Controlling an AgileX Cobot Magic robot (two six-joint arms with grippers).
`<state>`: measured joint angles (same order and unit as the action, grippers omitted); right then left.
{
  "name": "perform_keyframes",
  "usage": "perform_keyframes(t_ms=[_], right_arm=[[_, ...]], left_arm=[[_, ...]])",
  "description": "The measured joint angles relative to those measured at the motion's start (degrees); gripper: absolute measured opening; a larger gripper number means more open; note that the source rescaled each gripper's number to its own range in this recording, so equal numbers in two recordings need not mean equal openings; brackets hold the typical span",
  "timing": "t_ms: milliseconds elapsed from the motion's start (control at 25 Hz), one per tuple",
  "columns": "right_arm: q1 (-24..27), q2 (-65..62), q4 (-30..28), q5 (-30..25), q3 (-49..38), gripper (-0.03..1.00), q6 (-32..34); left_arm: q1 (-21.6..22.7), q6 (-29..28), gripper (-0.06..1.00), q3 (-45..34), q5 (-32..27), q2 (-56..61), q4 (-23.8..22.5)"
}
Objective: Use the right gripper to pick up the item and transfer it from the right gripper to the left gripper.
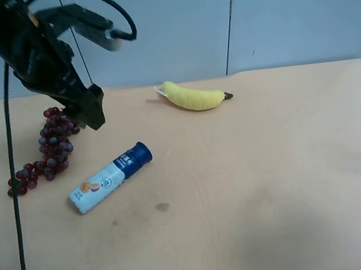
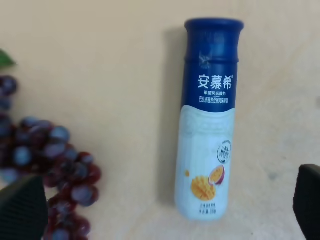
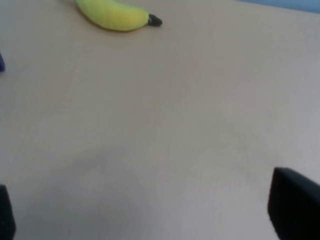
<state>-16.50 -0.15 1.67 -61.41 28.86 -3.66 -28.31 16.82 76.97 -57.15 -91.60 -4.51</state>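
The item, a small bottle with a dark blue cap and a white-and-pale-blue label, lies on its side on the tan table. It shows in the left wrist view. The left gripper hangs above the table behind the bottle, close to the grapes. Its fingertips show at the frame corners, so the left gripper is open and empty. The right gripper is open and empty over bare table. It is out of the exterior high view. A sliver of blue shows at the right wrist view's edge.
A red grape bunch lies beside the bottle, on the side toward the exterior high view's left, and also shows in the left wrist view. A yellow banana lies at the back middle, and in the right wrist view. A black cable hangs at the left edge.
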Motion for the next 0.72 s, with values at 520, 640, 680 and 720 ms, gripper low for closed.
perform_keyframes(t_ms=[520, 640, 680, 720], right_arm=[[0.0, 0.0, 0.0, 0.0, 0.0, 1.0, 0.0], [0.0, 0.0, 0.0, 0.0, 0.0, 1.0, 0.0], [0.0, 0.0, 0.0, 0.0, 0.0, 1.0, 0.0], [0.0, 0.0, 0.0, 0.0, 0.0, 1.0, 0.0]], left_arm=[[-0.1, -4.3, 0.99, -8.2, -5.2, 27.1, 0.3], [-0.1, -5.9, 1.0, -14.7, -5.1, 35.0, 0.3], [-0.1, -6.5, 1.0, -16.9, -5.1, 37.4, 0.3], [-0.1, -7.2, 1.0, -19.9, -5.1, 40.3, 0.3]])
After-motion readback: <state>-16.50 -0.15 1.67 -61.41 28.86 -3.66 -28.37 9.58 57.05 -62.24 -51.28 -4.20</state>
